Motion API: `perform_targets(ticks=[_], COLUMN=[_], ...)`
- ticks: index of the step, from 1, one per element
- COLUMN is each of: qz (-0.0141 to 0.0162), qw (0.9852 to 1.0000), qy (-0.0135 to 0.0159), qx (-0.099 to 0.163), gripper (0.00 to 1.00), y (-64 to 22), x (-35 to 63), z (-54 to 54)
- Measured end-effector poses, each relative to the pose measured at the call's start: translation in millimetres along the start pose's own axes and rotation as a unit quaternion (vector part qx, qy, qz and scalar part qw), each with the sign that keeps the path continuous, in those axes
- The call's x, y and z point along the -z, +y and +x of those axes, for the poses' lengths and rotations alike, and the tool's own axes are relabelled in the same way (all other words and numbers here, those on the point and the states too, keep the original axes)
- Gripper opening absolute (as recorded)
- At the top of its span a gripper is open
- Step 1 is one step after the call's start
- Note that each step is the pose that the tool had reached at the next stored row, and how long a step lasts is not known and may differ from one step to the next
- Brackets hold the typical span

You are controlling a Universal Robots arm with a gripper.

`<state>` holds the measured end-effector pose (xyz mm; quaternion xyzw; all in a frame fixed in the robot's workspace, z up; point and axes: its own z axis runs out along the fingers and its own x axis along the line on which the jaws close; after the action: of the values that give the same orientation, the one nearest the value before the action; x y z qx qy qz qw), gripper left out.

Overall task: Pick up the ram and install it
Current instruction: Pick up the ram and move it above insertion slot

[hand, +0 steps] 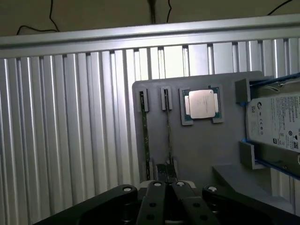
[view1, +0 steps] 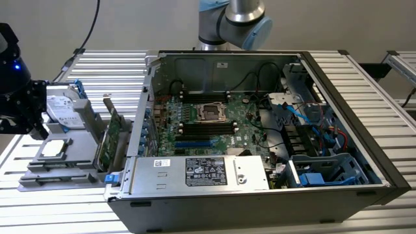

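The ram [hand: 146,140] is a thin green stick standing on edge in a slot of the grey holder tray [hand: 201,150]. A second thin stick [hand: 168,126] stands in the neighbouring slot. My gripper [hand: 167,174] hovers above the tray with its fingers shut, and I see nothing held between them. Its tips line up with the near end of the second stick; whether they touch it I cannot tell. In the exterior view the black gripper [view1: 26,122] hangs at the far left over the tray [view1: 71,170]. The open computer case [view1: 364,141] shows black motherboard slots [view1: 208,129].
On the tray sit a silver CPU [hand: 201,104] and a hard drive [hand: 276,123]. A wider green card with a metal bracket [view1: 109,136] stands between the tray and the case. The power supply [view1: 201,171] fills the front left of the case. The table is slatted aluminium [hand: 65,131].
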<state>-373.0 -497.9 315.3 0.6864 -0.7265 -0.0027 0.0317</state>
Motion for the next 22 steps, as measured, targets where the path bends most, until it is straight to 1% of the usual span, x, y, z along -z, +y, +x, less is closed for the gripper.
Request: perform_targets(ticks=[3, 4, 5, 7, 10, 18, 22], qz=[0.0001, 0.0001, 0.0001, 0.0001, 0.0001, -0.0001, 0.0], qw=[1.0, 1.0, 1.0, 1.0, 1.0, 1.0, 0.9999], qy=[0.0, 0.0, 0.0, 0.0, 0.0, 0.0001, 0.0004], qx=[0.001, 0.001, 0.001, 0.001, 0.001, 0.003, 0.014], gripper=[0.12, 0.16, 0.16, 0.3, 0.3, 0.3, 0.3], y=[0.0, 0.0, 0.0, -0.1, -0.3, -2.0, -2.5], x=[0.0, 0.0, 0.0, -0.1, -4.7, -20.1, -27.5], z=[0.0, 0.0, 0.0, 0.1, 4.2, 22.0, 25.4])
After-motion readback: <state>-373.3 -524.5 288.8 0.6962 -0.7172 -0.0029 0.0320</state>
